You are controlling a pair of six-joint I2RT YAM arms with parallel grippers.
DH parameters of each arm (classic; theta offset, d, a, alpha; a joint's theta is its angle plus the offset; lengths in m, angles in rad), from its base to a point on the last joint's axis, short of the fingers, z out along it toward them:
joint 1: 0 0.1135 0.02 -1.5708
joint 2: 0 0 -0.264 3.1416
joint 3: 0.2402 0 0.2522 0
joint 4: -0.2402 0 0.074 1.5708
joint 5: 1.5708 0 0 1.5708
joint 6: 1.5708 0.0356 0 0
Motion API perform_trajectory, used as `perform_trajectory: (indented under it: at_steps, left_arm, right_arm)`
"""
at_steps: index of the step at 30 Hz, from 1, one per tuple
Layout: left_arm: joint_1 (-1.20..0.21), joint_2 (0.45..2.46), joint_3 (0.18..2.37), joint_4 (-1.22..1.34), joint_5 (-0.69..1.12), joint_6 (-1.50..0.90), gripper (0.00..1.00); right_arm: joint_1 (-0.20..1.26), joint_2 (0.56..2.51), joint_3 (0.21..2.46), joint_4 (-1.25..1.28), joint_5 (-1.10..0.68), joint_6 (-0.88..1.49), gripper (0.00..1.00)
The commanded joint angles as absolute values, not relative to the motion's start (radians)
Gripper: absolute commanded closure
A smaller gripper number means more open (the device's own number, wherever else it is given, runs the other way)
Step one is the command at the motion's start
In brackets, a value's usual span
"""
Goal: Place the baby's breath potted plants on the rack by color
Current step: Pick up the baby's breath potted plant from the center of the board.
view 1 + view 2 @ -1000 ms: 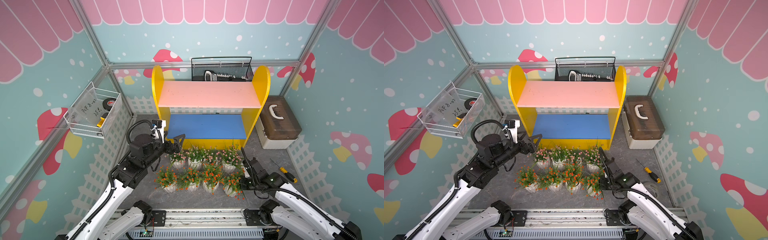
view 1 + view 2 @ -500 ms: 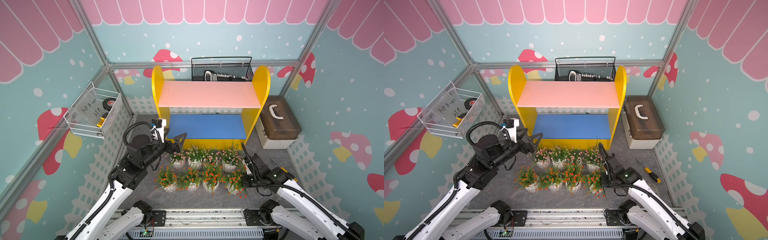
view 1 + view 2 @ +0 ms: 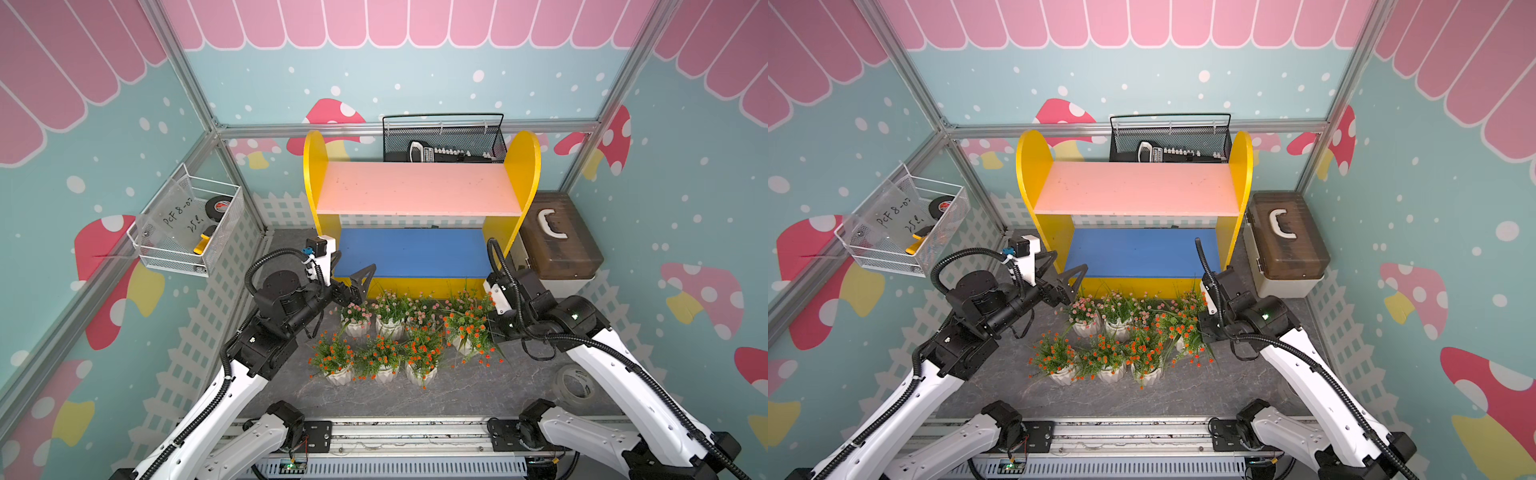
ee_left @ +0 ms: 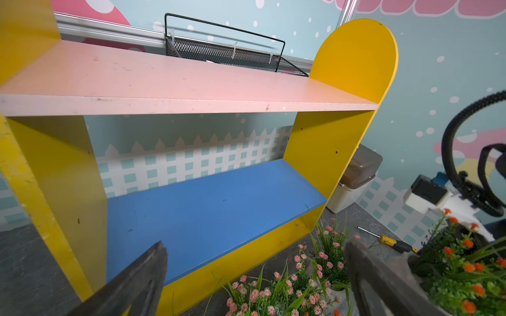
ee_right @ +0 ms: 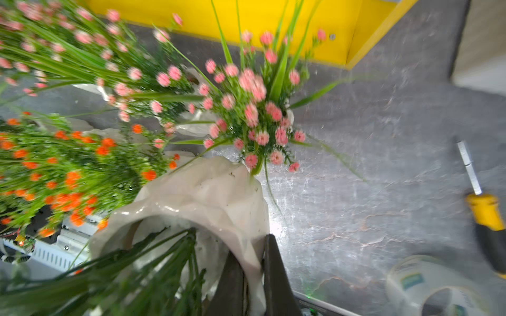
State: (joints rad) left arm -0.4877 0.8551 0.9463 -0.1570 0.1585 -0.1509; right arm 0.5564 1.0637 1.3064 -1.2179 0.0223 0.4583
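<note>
Right tool (image 5: 250, 247) clamps white pot (image 5: 197, 197) rim | left tool (image 4: 254, 245) agape

You are working in a robot test cell dressed up as a toy garden stall. Printed wall panels (image 3: 415, 75) with mushrooms, white dots, pink awning scallops and a picket fence fill a bare aluminium frame (image 3: 202, 104). Your left arm (image 3: 224, 395) and right arm (image 3: 615, 370) are mounted on a metal rail (image 3: 399, 430) at the front edge of a grey stone-look mat (image 3: 478, 395). Bench clutter surrounds the props: a white wire basket (image 3: 174, 262) holding a handwritten card (image 3: 174, 216) and a black tape roll (image 3: 219, 206), a black wire basket (image 3: 442, 137), a brown-lidded case (image 3: 559, 245), a screwdriver (image 4: 388, 241). The yellow rack (image 3: 525, 166) and small potted plants (image 3: 384, 361) are the stage set
</note>
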Motion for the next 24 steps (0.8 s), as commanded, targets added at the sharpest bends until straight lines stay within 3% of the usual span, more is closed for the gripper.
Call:
perform_trajectory:
  at_steps: [1,4,14,24]
  left_arm:
    - [-0.505,0.868,0.929,-0.114,0.279,-0.124,0.01]
    - [-0.573,0.882,0.887,-0.062,0.326,-0.064,0.01]
    - [-0.831,1.017,0.843,0.054,0.194,0.099,0.00]
    - [-0.999,1.172,0.881,0.204,0.063,0.153,0.00]
  right_arm:
    - [0.551,1.109,1.452,-1.291,0.016,0.371,1.00]
    - [0.540,1.169,1.549,-1.317,-0.004,0.336,1.00]
    - [0.471,1.336,1.793,-1.357,-0.110,0.245,1.00]
    - [0.453,1.394,1.876,-1.368,-0.170,0.216,1.00]
